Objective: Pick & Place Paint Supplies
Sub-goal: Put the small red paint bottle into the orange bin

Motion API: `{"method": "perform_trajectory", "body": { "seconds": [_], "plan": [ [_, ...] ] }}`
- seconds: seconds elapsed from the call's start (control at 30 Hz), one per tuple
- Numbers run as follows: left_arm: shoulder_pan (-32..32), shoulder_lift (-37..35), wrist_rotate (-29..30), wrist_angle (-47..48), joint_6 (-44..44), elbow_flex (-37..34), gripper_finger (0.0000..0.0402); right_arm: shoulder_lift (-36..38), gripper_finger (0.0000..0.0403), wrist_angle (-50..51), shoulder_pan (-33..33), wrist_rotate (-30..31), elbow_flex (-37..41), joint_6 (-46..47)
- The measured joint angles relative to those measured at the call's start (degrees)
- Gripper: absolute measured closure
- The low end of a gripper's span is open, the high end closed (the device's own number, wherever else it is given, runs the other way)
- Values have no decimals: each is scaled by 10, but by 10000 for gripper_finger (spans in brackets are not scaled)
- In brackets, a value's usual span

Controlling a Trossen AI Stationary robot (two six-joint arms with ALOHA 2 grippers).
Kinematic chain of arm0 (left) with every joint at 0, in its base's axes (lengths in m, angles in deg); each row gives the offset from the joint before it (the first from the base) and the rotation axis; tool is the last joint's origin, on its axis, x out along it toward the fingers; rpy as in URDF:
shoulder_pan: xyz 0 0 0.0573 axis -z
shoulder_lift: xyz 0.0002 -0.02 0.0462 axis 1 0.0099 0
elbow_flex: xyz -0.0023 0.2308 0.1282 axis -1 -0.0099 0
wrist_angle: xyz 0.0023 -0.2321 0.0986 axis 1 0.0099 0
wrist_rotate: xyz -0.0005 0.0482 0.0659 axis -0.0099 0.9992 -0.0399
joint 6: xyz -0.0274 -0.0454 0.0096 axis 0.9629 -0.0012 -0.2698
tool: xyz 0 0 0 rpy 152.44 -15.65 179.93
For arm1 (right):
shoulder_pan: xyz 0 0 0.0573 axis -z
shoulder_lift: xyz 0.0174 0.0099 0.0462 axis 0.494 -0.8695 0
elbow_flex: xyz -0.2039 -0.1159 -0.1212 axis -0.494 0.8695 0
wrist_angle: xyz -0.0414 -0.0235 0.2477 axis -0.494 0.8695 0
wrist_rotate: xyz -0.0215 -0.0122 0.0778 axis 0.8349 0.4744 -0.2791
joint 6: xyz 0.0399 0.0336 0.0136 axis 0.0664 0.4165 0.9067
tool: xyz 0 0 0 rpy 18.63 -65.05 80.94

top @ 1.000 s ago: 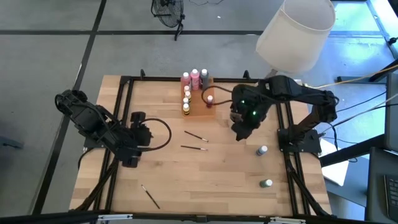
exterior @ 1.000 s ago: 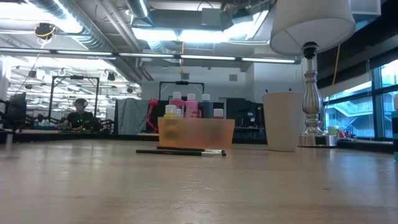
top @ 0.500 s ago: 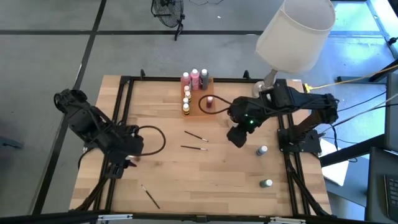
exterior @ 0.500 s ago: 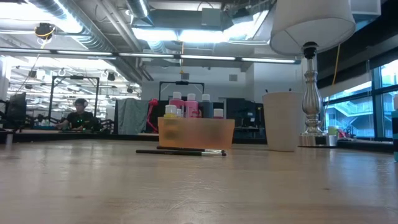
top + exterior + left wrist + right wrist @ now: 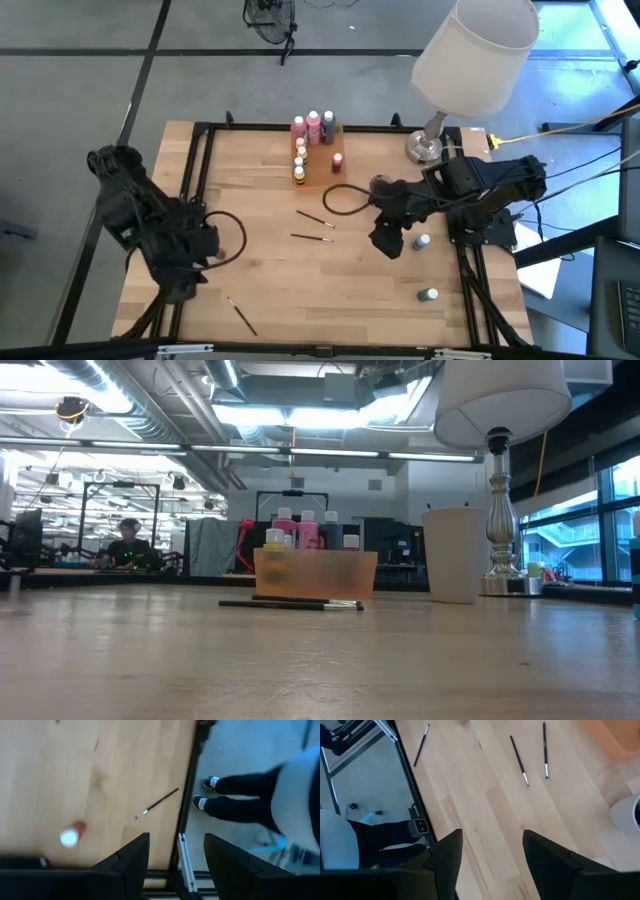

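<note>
Several paint bottles (image 5: 312, 140) stand in an orange tray (image 5: 315, 574) at the far middle of the table. Two grey-capped bottles (image 5: 423, 241) (image 5: 428, 295) stand loose at the right. Two brushes (image 5: 315, 218) (image 5: 312, 237) lie mid-table and a third (image 5: 241, 316) lies near the front edge. My left gripper (image 5: 188, 272) hangs open above the near left; its wrist view shows a red bottle (image 5: 70, 836) and the third brush (image 5: 157, 804) below my left gripper (image 5: 175, 865). My right gripper (image 5: 388, 243) hangs open just left of the upper loose bottle, its fingers (image 5: 445, 857) around nothing.
A lamp with a white shade (image 5: 470, 50) stands at the far right corner, its base (image 5: 425, 148) on the table. A pale cup (image 5: 453, 555) stands beside it. A black frame (image 5: 190, 200) edges the table. A person's legs (image 5: 240, 802) show past the near edge.
My left gripper has swung toward the table's near left corner and rolled its wrist, staying open. My right gripper has turned and moved slightly toward the near edge, staying next to the loose bottle at the right, also open. Nothing on the table has moved.
</note>
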Motion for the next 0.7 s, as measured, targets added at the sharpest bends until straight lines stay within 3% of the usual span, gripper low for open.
{"method": "perform_trajectory", "body": {
  "seconds": [0.13, 0.27, 0.53, 0.7],
  "plan": [
    [-7, -2, -4, 1, 107, -54, 217, 0, 190, -10, -15, 15, 0, -2],
    [-14, -2, -40, 1, 155, -128, 217, 0, 190, -20, -23, 20, 0, -11],
    [-47, -2, -59, 1, 188, -239, 217, 0, 190, -36, -29, 20, 0, -36],
    [-79, -2, -77, 1, 142, -283, 217, 0, 190, -43, -30, 7, 0, -45]
  ]
}}
